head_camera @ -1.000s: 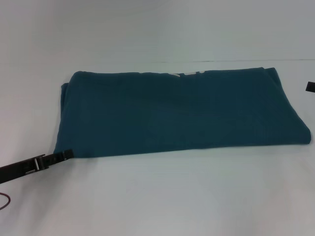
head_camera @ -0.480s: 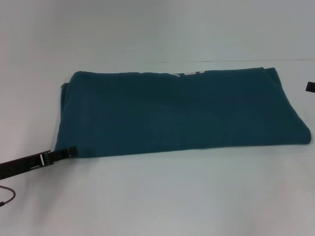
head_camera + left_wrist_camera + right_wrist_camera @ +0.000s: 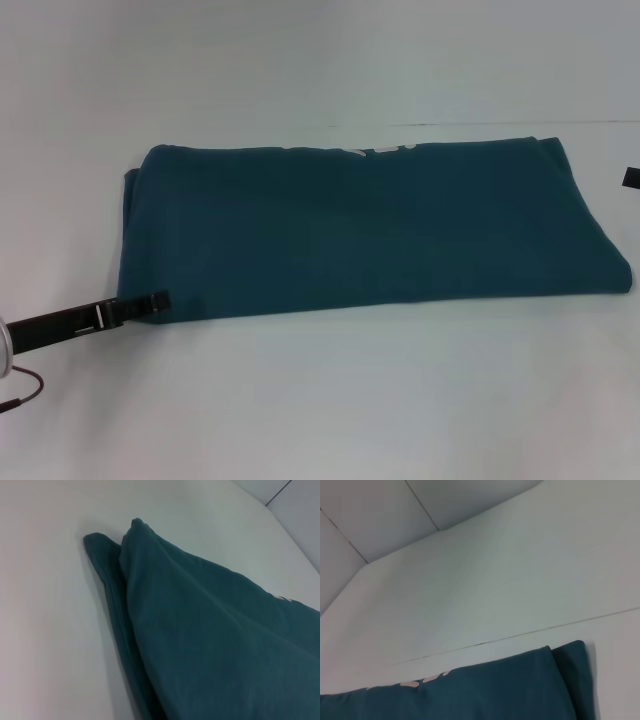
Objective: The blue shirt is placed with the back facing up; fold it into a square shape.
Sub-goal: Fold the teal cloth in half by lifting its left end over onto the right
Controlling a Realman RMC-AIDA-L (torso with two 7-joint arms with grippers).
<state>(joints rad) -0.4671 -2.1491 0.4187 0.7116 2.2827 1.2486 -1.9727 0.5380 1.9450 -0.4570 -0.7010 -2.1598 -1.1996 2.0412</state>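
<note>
Head view: shirt (image 3: 360,235) lies mid-table, folded into a wide band. Left gripper (image 3: 155,300) touches its near-left corner; can't tell finger opening or grip. Pinch every layer before you carry it across. Right gripper (image 3: 630,178) sits parked at far right.

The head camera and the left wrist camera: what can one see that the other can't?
Only the head view shows the whole folded blue shirt, the left gripper at its near left corner, and a bit of the right gripper at the right edge. Only the left wrist view shows the corner's stacked layers close up. Both show the shirt, its white print, and the white table.
</note>
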